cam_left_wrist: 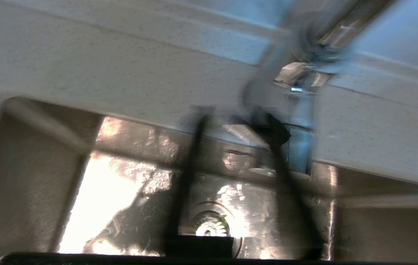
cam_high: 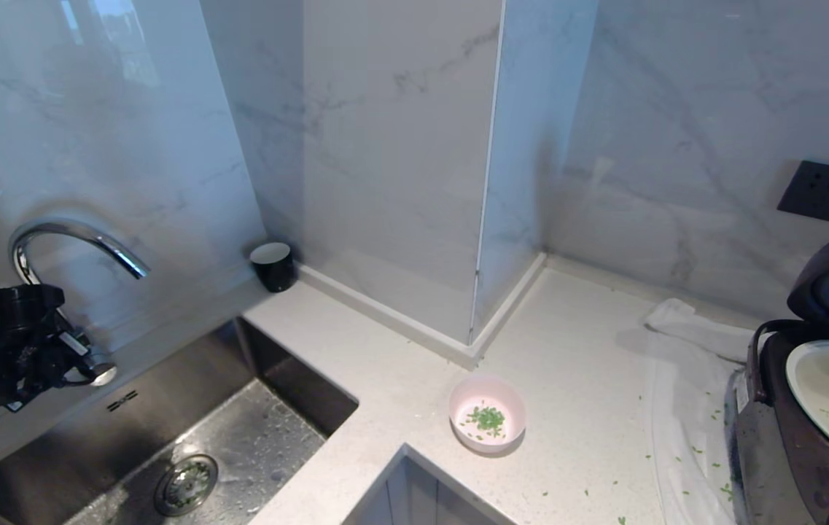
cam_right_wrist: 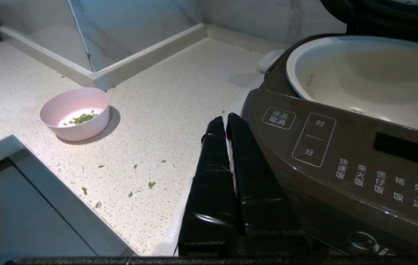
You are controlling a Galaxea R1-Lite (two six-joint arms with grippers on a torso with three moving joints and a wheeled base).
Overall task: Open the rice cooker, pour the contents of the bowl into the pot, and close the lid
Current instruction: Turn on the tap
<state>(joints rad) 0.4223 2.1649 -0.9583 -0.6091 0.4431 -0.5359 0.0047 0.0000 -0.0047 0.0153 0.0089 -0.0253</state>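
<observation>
On the marble-walled tabletop (cam_high: 589, 408), the rice cooker (cam_right_wrist: 341, 154) stood open. Left end effector (cam_left_wrist: 231, 184), apparently empty, its opening unclear, hung over the sink (cam_high: 188, 430), well apart from the bowl (cam_high: 487, 413); right end effector (cam_right_wrist: 227, 125) was closed and empty. Next: reach the bowl.

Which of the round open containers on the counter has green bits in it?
The small pale pink bowl near the counter's front edge; the black cup by the wall shows none.

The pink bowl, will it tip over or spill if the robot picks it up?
The pink bowl looks small and nearly empty, so it is probably light. Its base seems narrower than its rim, so a nudge might tip or slide it. The green bits lie loose, and some already dot the counter, so tilting could scatter more.
</observation>
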